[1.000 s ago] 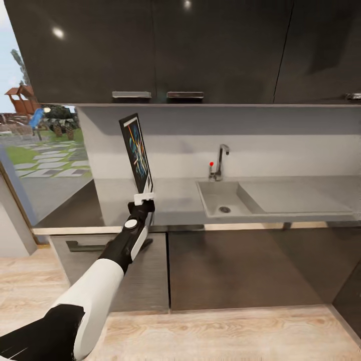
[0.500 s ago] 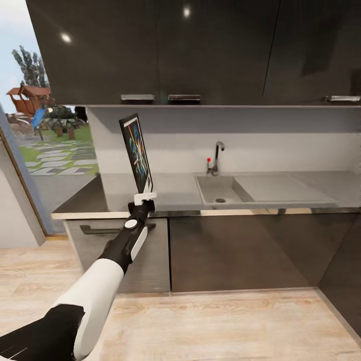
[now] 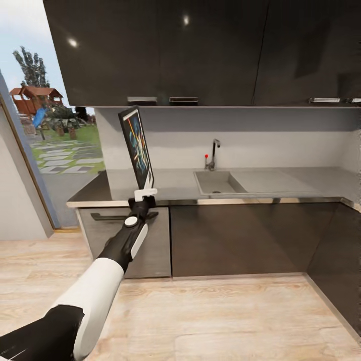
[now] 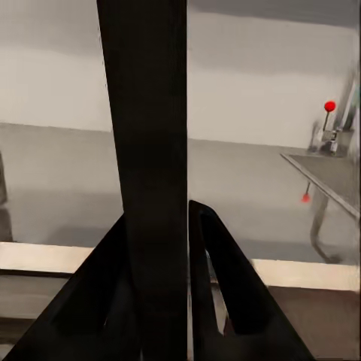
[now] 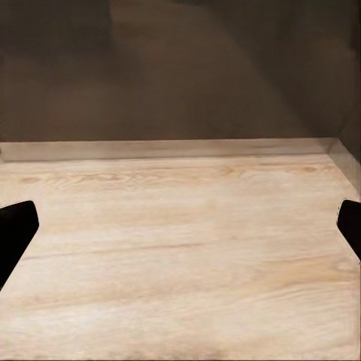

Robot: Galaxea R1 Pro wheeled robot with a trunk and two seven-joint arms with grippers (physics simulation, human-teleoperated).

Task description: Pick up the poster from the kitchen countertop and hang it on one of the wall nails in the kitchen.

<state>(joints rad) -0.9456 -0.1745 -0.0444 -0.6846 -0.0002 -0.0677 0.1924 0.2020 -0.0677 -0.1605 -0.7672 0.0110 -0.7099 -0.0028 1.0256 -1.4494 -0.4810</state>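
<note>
- The left gripper (image 3: 144, 196) is closed on the poster (image 3: 136, 148) bottom edge, at centre left.
- The poster stands upright above it.
- The right gripper (image 5: 180, 226) is spread wide.

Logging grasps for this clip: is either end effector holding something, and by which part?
The left end effector grips the poster by its bottom edge, holding it upright. The right end effector is open and holds nothing.

Grey kitchen countertop (image 3: 175, 188), seemingly bare

Robot backed away; kitchen countertop (image 3: 281, 181) farther, more floor (image 3: 215, 321)
</note>
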